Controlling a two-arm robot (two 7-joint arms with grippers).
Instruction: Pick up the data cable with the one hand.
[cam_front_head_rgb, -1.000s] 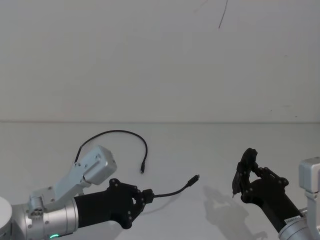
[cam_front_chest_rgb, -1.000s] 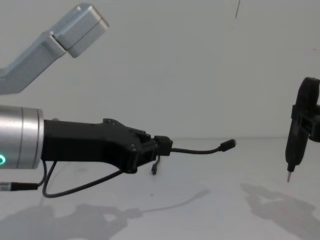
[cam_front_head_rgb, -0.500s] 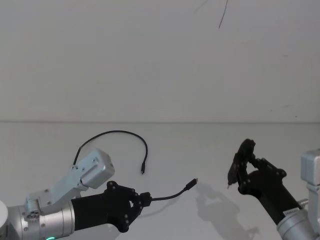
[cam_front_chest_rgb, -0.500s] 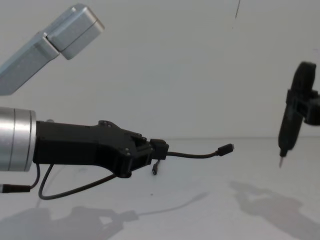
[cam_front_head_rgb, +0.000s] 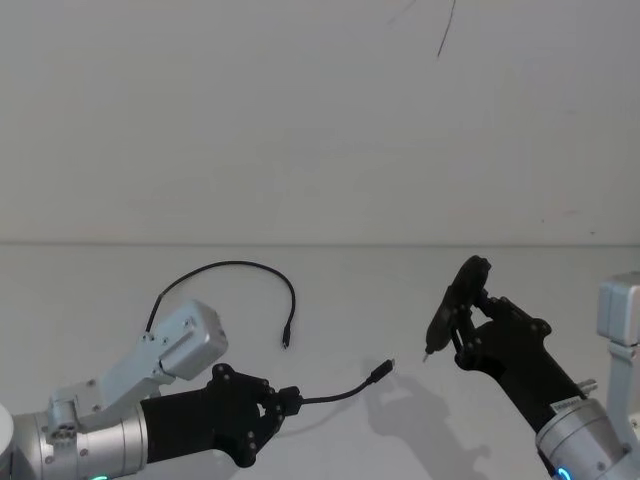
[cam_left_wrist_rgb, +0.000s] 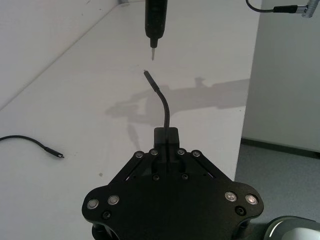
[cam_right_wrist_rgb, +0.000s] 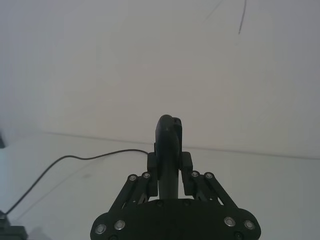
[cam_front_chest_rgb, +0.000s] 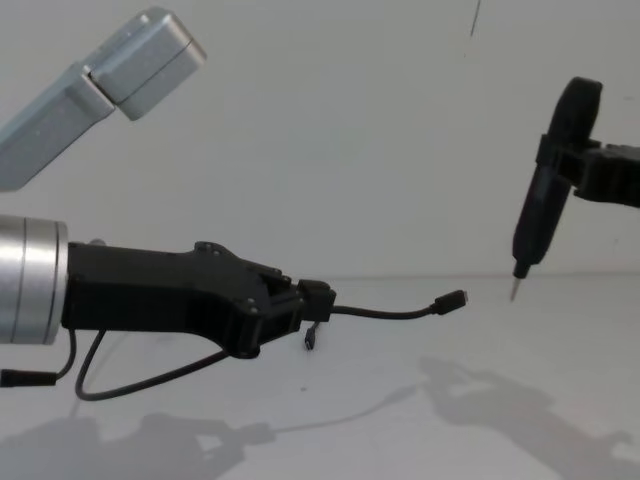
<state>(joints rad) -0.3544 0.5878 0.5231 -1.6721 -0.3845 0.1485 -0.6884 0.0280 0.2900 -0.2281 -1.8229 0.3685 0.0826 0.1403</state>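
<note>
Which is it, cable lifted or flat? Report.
Partly lifted: the left gripper holds the data cable, plug end in the air; the rest lies on the table.

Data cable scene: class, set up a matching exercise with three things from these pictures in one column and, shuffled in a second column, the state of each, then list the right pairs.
Things
1. data cable
2. left gripper
3. right gripper

States
A. holds a slim black tool with a pointed metal tip
B. shut on the cord, short of one plug
C. one plug held in the air, the other lying on the white table

Pairs: 1-C, 2-B, 3-A
</note>
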